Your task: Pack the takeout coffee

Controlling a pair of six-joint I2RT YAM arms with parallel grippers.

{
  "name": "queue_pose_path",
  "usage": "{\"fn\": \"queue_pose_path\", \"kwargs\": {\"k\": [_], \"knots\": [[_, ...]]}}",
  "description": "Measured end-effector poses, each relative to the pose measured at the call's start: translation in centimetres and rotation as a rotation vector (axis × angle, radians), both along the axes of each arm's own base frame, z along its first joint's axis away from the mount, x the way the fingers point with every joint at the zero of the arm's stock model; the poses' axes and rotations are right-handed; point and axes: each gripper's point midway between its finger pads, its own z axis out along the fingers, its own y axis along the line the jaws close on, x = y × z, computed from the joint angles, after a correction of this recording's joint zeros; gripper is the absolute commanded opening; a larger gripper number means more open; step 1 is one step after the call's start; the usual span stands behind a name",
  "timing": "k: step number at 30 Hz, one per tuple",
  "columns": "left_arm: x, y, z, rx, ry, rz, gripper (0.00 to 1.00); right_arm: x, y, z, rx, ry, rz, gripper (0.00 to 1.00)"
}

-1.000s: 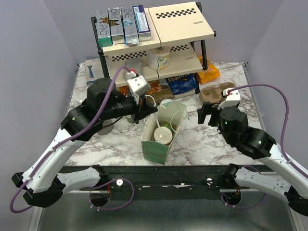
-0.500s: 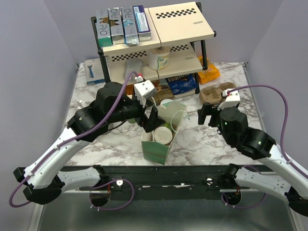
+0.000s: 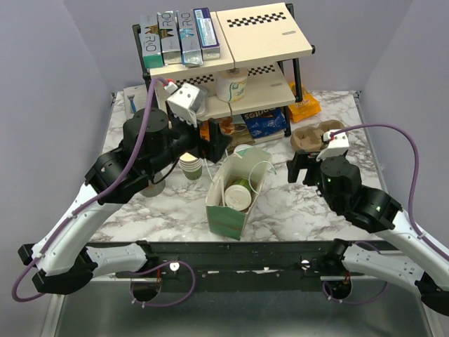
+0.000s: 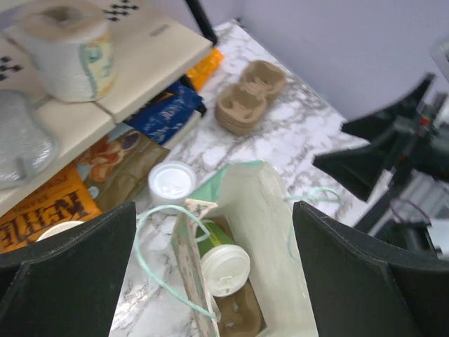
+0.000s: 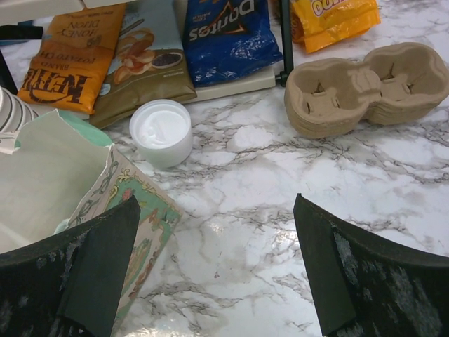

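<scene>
On a white marble table (image 3: 302,207) boxed in by pale lilac walls (image 3: 42,70), we see, from the left, a razor pack (image 3: 133,104) in the back corner. Next comes the left gripper (image 3: 214,142), raised just beyond a stack of paper cups (image 3: 189,167), its jaws spread wide and holding nothing. Behind it stands a shelf (image 3: 263,31) with cartons (image 3: 179,35) lined up on top, a paper roll (image 3: 233,86) on the lower board and snack bags (image 3: 265,123) underneath.

At the centre we find an open green-and-cream paper bag (image 3: 226,219) standing upright towards the front of the table. The takeout coffee (image 3: 237,199) sits inside it, white lid showing, clear of both grippers, and a brown cardboard piece (image 4: 242,316) lies beside it in the bag. A small white-lidded tub (image 5: 161,130) stands on the marble just behind the bag.

To the right, the right gripper (image 3: 300,170) hangs well above bare marble, its jaws wide apart and empty. Beyond it we see a brown cup carrier (image 3: 316,135) and an orange snack packet (image 3: 305,105) at the foot of the shelf.
</scene>
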Motion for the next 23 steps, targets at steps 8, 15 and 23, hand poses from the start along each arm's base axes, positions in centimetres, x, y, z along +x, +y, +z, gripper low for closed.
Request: {"fn": "queue_pose_path", "kwargs": {"k": [8,15,23], "knots": [[3.2,5.9,0.7,-0.046,0.029,0.416,0.99,0.0,0.2,0.0,0.001,0.003,0.009,1.0],[4.8,10.8,-3.0,-0.012,0.095,0.656,0.99,0.0,0.6,-0.3,-0.008,0.014,0.03,1.0],[4.9,15.2,-7.9,0.014,0.197,0.814,0.99,-0.1,0.5,-0.2,0.004,0.006,0.029,1.0]]}}
